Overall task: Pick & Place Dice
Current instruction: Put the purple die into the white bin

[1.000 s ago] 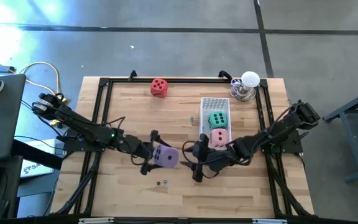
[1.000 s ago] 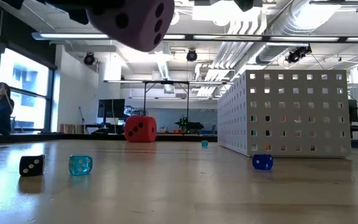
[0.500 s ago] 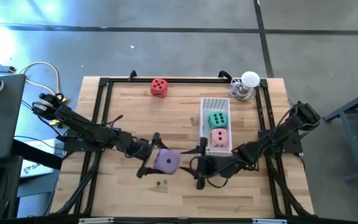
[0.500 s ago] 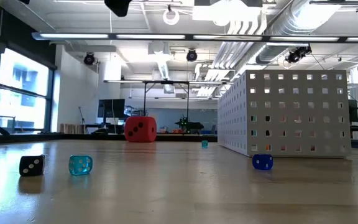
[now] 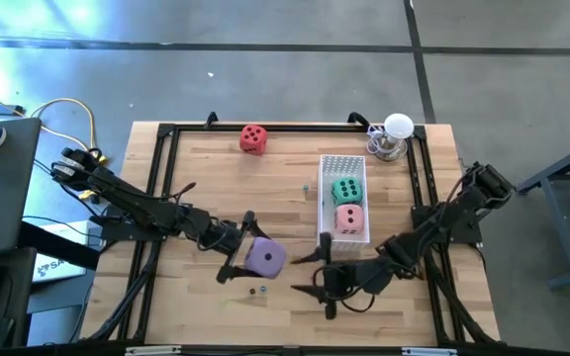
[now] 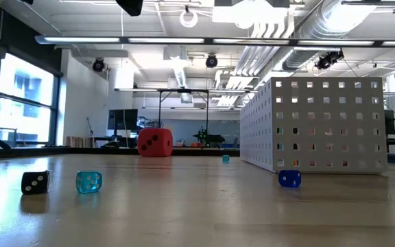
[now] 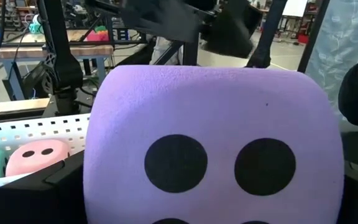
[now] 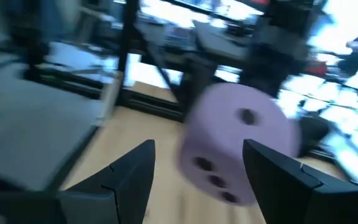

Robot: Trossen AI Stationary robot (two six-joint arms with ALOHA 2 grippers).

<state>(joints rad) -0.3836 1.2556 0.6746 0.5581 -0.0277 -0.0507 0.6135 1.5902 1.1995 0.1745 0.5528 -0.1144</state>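
**High view: the right arm backs off and the purple die stays with the left arm**

High view shows the change. A moment ago the right gripper was close beside the purple die. Now it has slid back toward the front edge of the table, and its two fingers stand apart with nothing between them. The left gripper still has the purple die, with its fingers spread wide around the cube. The die is up in the air, because the low view shows no purple at table height.

I think the pass between the arms did not happen, or the left arm will carry the die itself. The die still has to go into the white bin.

The green die and the pink die already sit in that bin. The red die waits near the far edge, well apart.

The dice look soft and fuzzy, with round dark dots. The bin is stiff and full of small square holes. The table is smooth pale wood.
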